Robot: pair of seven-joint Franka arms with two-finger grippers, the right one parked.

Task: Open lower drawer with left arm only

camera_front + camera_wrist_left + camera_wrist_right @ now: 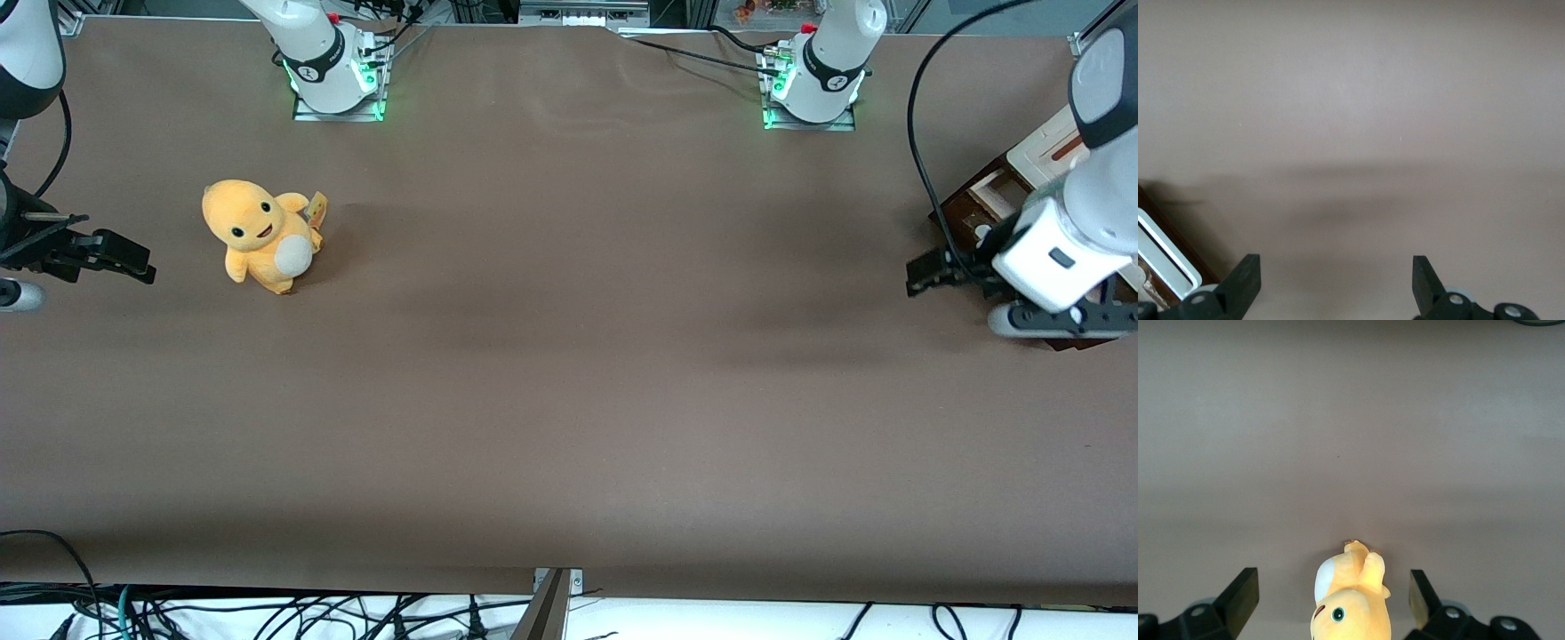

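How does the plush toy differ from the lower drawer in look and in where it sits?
The plush toy is soft, rounded, orange-yellow with a white belly; the lower drawer is boxy, with a dark reddish-brown front and a pale inside. The plush toy sits toward the parked arm's end of the table, the lower drawer toward the working arm's, where the open left pincer hangs beside its white handle. Both rest on the brown table.
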